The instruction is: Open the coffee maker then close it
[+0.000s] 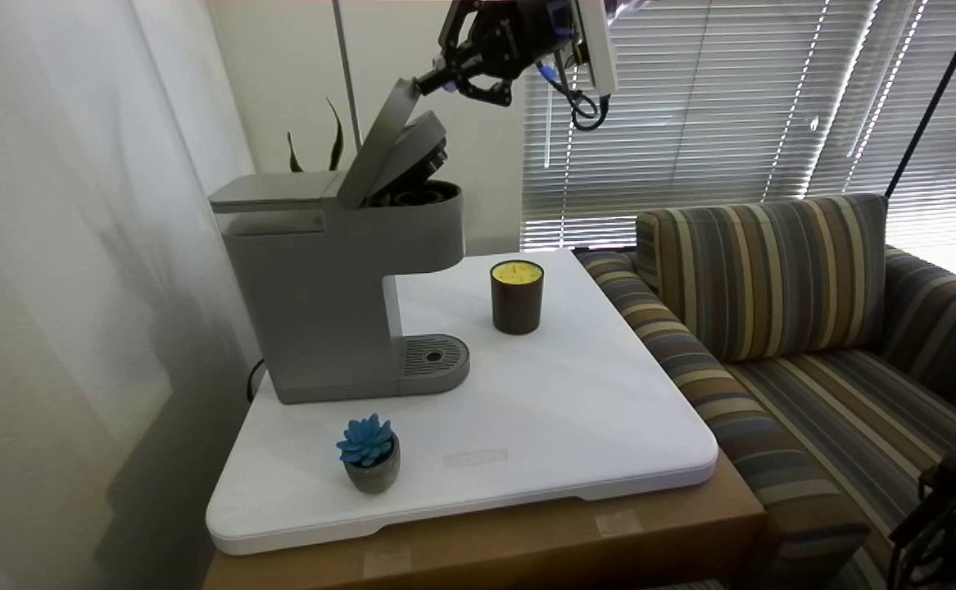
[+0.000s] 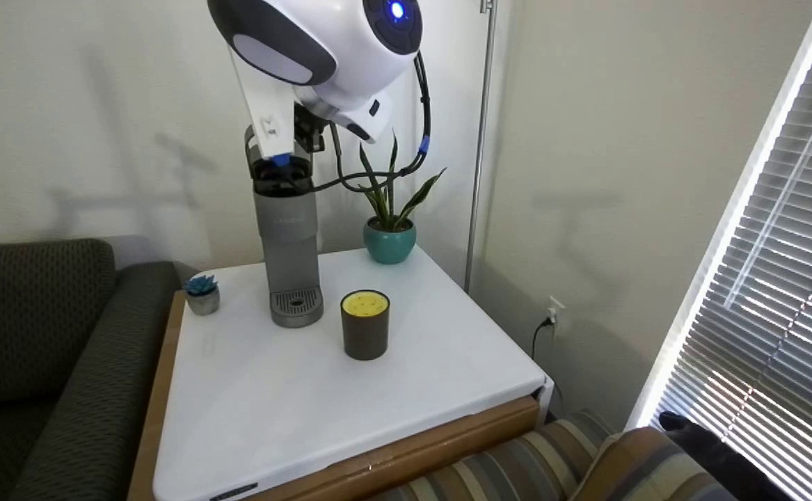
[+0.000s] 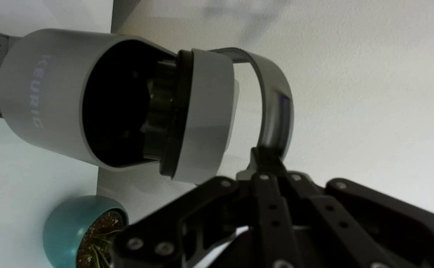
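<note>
The coffee maker (image 1: 314,303) is a boxy grey machine standing upright on the white table; it also shows in an exterior view (image 2: 289,229) and the wrist view (image 3: 27,85). Its lid (image 1: 381,147) is tilted up and back, showing the dark pod chamber (image 3: 118,100). The lid's curved handle (image 3: 274,85) stands above the lid body. My gripper (image 1: 426,83) has its fingers together, with the tips touching the handle's edge. In the wrist view the fingertips (image 3: 268,156) cover one side of the handle. I cannot see any handle between them.
A dark yellow-topped cup (image 1: 517,303) stands beside the drip base. A small blue succulent (image 1: 369,459) sits near the table (image 1: 576,442) edge. A plant in a teal pot (image 2: 389,243) stands at the machine's far side. A striped couch (image 1: 772,287) adjoins the table.
</note>
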{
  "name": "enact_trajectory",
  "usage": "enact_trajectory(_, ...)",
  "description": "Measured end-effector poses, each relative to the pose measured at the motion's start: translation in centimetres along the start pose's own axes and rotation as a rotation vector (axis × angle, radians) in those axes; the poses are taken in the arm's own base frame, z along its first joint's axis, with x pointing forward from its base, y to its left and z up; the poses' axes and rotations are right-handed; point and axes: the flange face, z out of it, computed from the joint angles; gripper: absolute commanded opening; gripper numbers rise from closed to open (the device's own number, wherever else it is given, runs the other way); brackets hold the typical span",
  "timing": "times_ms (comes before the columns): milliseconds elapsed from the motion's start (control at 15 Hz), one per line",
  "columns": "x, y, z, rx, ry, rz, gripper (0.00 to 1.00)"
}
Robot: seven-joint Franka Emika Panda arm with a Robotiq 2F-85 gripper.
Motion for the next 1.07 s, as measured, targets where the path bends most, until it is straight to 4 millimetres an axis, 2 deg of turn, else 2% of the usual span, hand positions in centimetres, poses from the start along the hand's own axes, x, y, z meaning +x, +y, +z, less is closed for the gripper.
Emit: enact_trajectory(1067,1.6,-2.1,0.9,0.025,-0.002,-0.055,0.0)
